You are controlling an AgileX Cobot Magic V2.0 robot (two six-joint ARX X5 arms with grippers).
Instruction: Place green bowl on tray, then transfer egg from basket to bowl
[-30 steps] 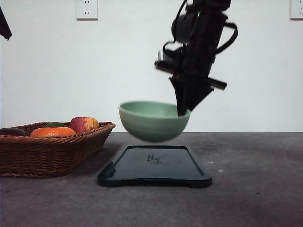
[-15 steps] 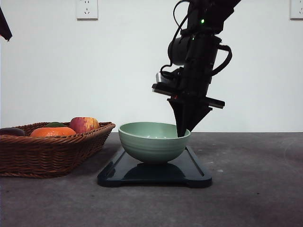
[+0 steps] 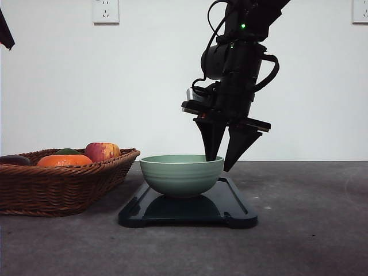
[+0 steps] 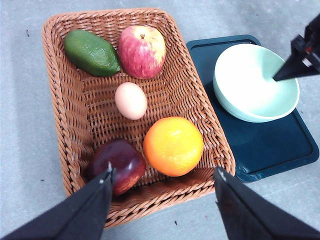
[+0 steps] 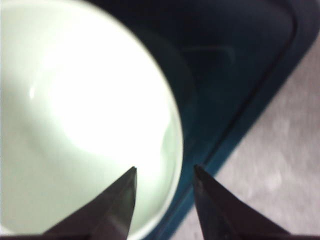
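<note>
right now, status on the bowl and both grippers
Right gripper open, astride rim of pale green ridged bowl. Bowl down on dark rectangular tray. Left gripper open over wicker basket.

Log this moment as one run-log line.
green bowl: on tray | right gripper: open, astride rim | egg: in basket | left gripper: open above basket

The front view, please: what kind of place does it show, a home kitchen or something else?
Probably a lab or test bench, not a kitchen. A bare grey table stands against a plain white wall with wall sockets, and only a basket, tray and green bowl are set out.
</note>
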